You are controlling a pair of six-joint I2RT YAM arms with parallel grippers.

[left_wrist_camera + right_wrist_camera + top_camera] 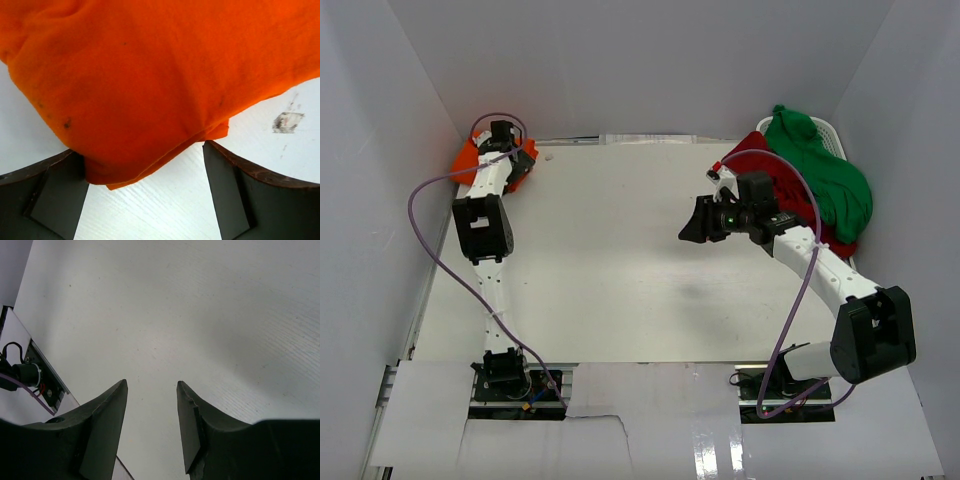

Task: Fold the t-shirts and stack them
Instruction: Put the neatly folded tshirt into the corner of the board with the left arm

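The orange shirt [468, 157] lies bunched in the far left corner of the table [620, 260], close to the side wall. The left arm [482, 225] reaches out to it from its near base, and from above its wrist covers much of the cloth. In the left wrist view the left gripper [141, 147] has its jaws spread wide. A doubled edge of the orange shirt [150, 75] hangs down between them and overlaps the left finger [55, 195]. The right finger [235, 195] stands apart from the cloth, so nothing is clamped. A small grey scuff [287, 121] marks the table just right of the shirt.

The middle of the table is bare white.

Further right, the right arm [830, 275] bends in from its near base. The right gripper [695, 225] points left above the table, well apart from any shirt. In its wrist view the right gripper [151, 383] has its jaws partly apart with only table showing between them.

In the far right corner the green shirt [820, 170] is heaped on the red shirt [745, 148]. Both sit in a white basket [826, 127], unfolded, with red showing at the left and near edges.
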